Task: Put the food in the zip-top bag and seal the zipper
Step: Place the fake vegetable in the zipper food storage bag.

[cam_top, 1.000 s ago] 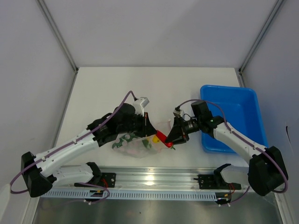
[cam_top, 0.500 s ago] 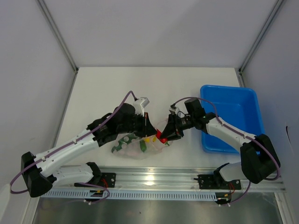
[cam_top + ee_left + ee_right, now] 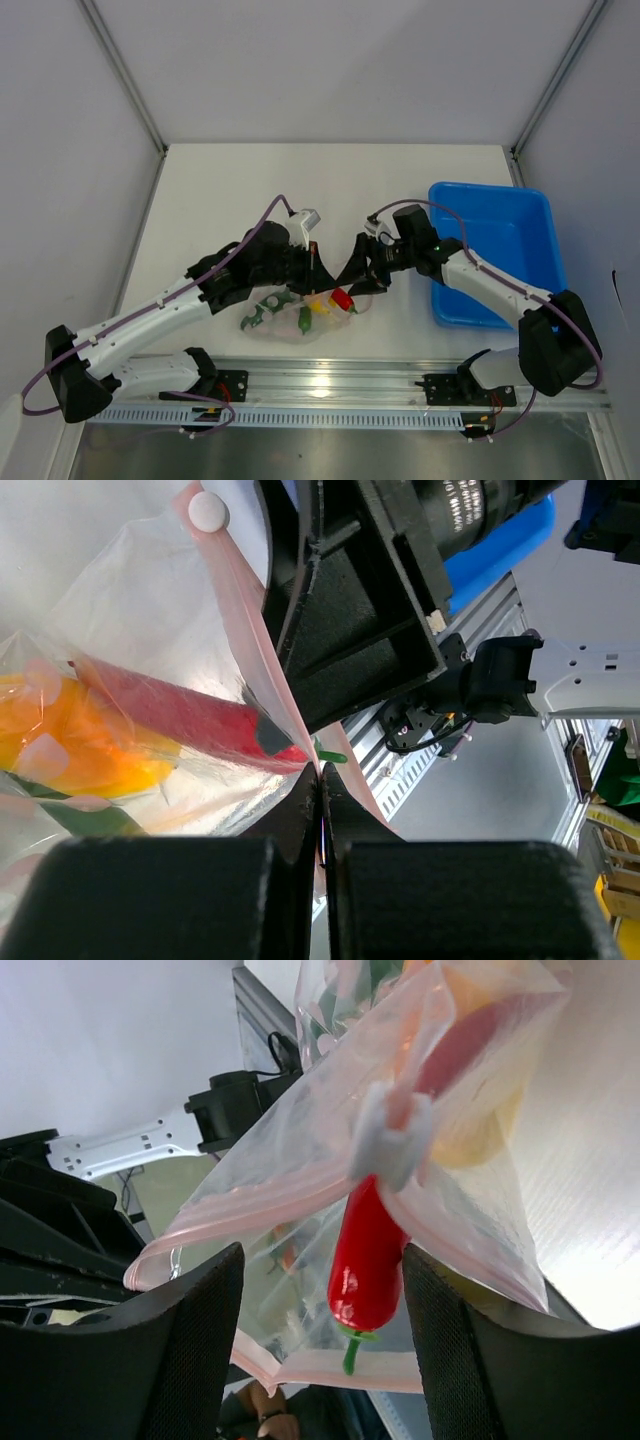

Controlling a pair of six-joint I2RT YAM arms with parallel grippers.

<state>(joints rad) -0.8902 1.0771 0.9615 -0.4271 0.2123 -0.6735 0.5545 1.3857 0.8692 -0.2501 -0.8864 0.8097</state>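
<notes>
Chili half in the mouth of the zip-top bag (image 3: 288, 318), near the middle of the tabletop's (image 3: 250, 190) near edge.

The left end effector (image 3: 320, 785) is pinched closed on the bag's pink rim and holds the mouth up. The right end effector (image 3: 322, 1260) stands with its jaws spread wider than the red chili (image 3: 365, 1250), which hangs between them ungripped, its stem end outside the bag. A yellow-orange piece (image 3: 90, 755) and a dark green piece (image 3: 303, 320) lie inside the bag. The film looks thin, crinkly and slippery, so it will likely sag or fold wherever it is not held. The zipper (image 3: 240, 610) is probably the firmest place to grip, with the white slider (image 3: 390, 1140) as the handle for sealing. The toys look light and rigid and should slide in with a nudge.
</notes>
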